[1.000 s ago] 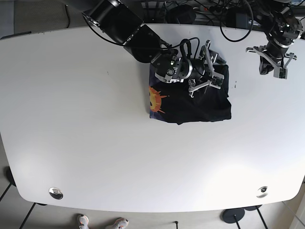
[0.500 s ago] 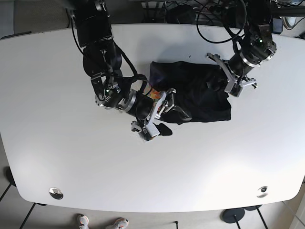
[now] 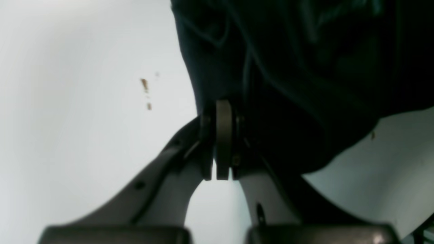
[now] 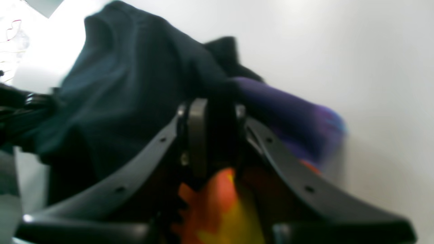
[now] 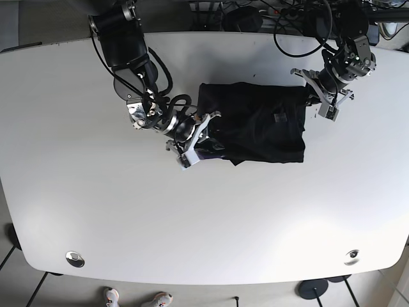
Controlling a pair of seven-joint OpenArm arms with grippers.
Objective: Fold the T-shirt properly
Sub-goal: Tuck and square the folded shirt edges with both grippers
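The black T-shirt [image 5: 255, 125] lies bunched in a rough rectangle on the white table [image 5: 96, 204], back centre. My left gripper [image 5: 314, 97] is shut, empty, at its far right corner; the left wrist view shows the left gripper [image 3: 219, 117] over dark T-shirt [image 3: 291, 67] fabric. My right gripper [image 5: 197, 139] is shut on the shirt's near left edge. In the right wrist view the right gripper [image 4: 213, 115] clamps the dark T-shirt [image 4: 129, 88] cloth, with the orange and yellow print [image 4: 217, 203] just below its fingers.
Black cables [image 5: 281, 16] and equipment crowd the table's back edge. Two metal grommets [image 5: 75, 258] [image 5: 351, 257] sit near the front corners. Small brown specks [image 3: 145, 84] mark the tabletop beside the shirt's edge.
The right gripper has moved back toward the shirt's left edge and the loose flap it held is tucked in. The left gripper has shifted down and right.
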